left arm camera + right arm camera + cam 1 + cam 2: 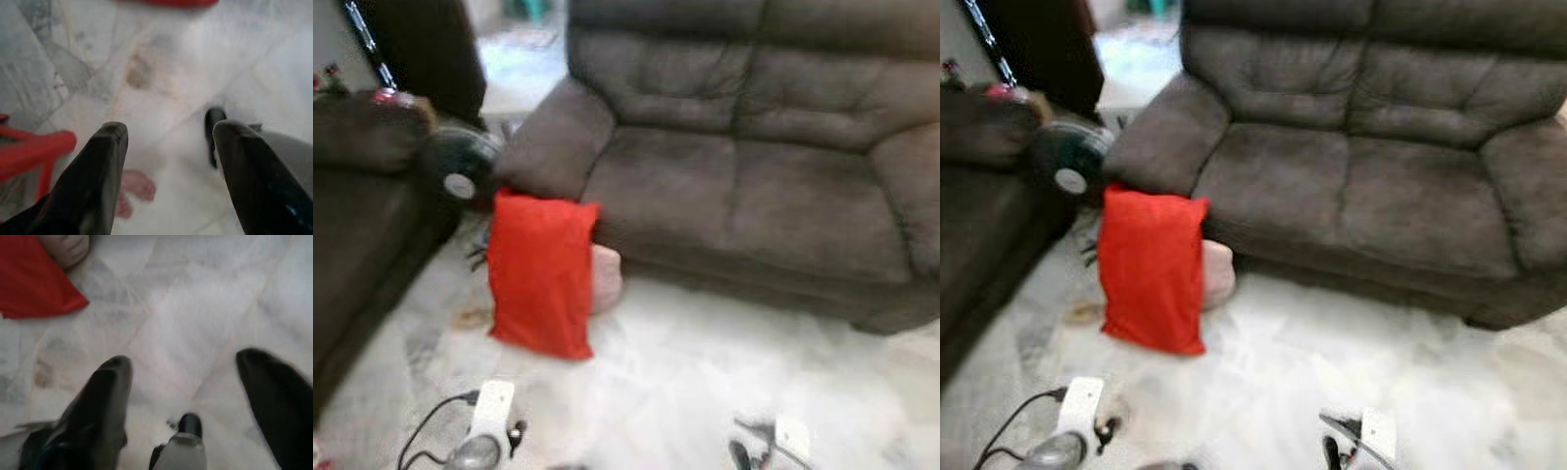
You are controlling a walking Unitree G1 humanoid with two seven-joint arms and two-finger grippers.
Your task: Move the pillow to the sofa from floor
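Sofa point(744, 166) spans 12 to 3 o'clock, seat bare. Pillow point(540, 274), red, stands upright on the floor point(685, 382) at 10 o'clock, leaning against the sofa's front. Left gripper point(166, 161) and right gripper point(190, 391) hang over floor, fingers spread.

all four pictures are soft with blur. the pale marble floor point(705, 372) glares almost white in front of the sofa point(744, 166), washing out its veins. light spills in behind the sofa's arm, while the sofa itself stays dim. both wrist views are out of focus.
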